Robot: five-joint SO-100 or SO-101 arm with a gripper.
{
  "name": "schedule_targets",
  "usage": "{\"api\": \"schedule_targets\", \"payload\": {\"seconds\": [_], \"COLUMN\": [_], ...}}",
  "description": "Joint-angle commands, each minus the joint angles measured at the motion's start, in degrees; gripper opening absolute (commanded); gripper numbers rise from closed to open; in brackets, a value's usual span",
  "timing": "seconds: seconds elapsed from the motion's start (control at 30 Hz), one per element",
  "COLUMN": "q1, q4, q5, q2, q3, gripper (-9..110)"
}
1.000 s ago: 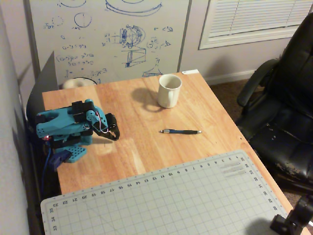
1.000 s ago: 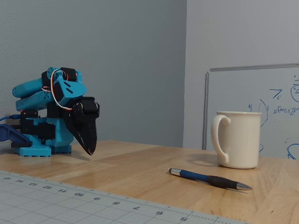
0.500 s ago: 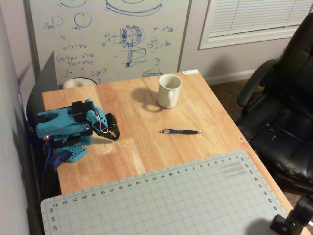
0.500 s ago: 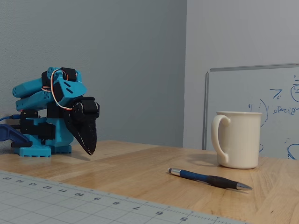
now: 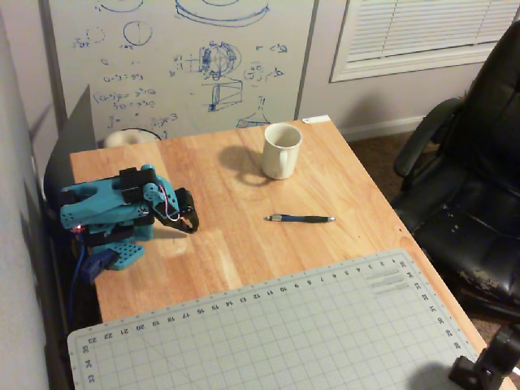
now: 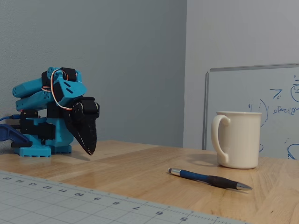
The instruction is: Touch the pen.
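Observation:
The pen (image 5: 300,218) is thin, dark blue-black with silvery ends, and lies flat on the wooden table in front of the white mug (image 5: 281,150). In the fixed view the pen (image 6: 209,179) lies just before the mug (image 6: 237,139). My teal arm is folded at the table's left side. Its black gripper (image 5: 192,224) points down close to the tabletop, far left of the pen. In the fixed view the gripper (image 6: 88,150) hangs tip-down with its jaws together and nothing between them.
A grey cutting mat (image 5: 268,333) covers the table's near part. A whiteboard (image 5: 183,65) stands behind the table. A black office chair (image 5: 475,171) is at the right. A small black object (image 5: 487,366) sits at the mat's near right corner.

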Motion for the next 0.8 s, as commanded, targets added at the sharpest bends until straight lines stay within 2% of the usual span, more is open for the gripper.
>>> {"api": "schedule_targets", "payload": {"seconds": [0.0, 0.77], "q1": [-0.4, -0.4], "q4": [0.0, -0.2], "q5": [0.1, 0.1], "q2": [1.7, 1.7], "q3": [-0.8, -1.6], "gripper": [1, 1]}}
